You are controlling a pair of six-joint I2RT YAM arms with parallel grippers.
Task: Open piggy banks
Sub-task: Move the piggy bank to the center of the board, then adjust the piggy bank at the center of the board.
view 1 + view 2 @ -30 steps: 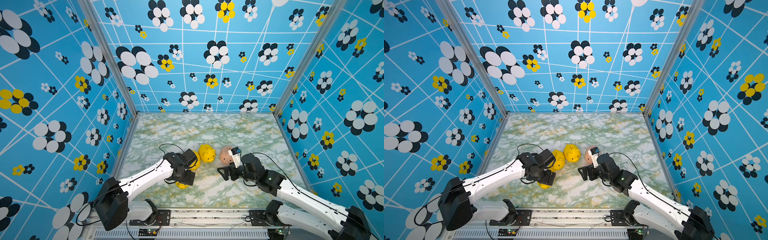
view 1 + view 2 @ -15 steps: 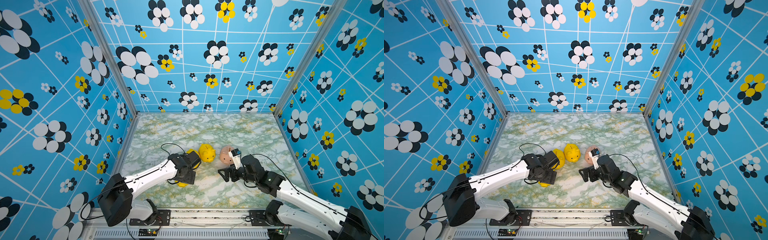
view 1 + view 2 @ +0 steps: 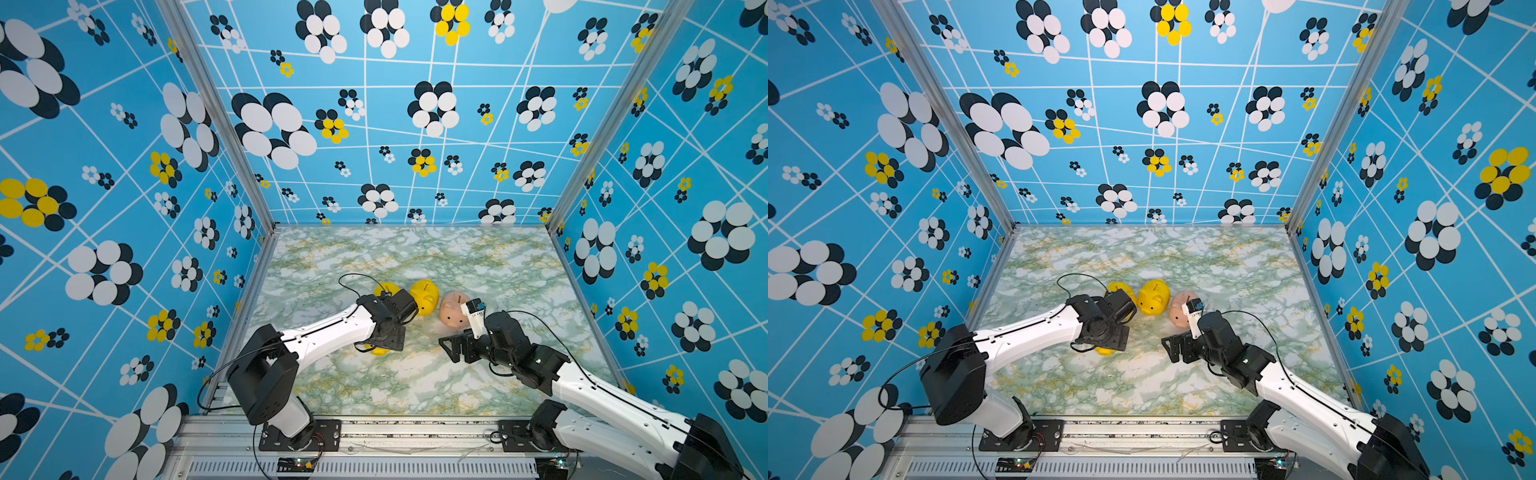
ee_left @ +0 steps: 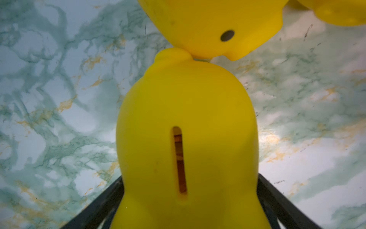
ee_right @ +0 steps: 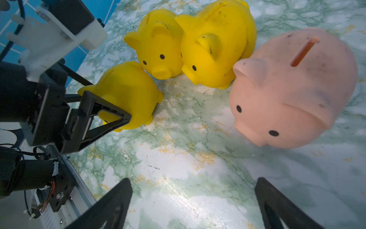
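Marbled green worktop (image 3: 415,257). Four smooth pig banks huddle mid-worktop, slots up, black dot eyes. Pink bank (image 5: 293,87) is scuffed. Middle yellow bank (image 5: 213,45) touches far yellow bank (image 5: 158,49). Front yellow bank (image 5: 126,87) is clenched across its flanks by left jaws. Right jaws spread, empty. Left jaws are narrower than a second ago.

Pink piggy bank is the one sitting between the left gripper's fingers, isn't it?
Not quite. The one sitting between the fingers of the left gripper is a yellow piggy bank, as the left wrist view shows. The pink piggy bank stands apart from it, with no gripper around it.
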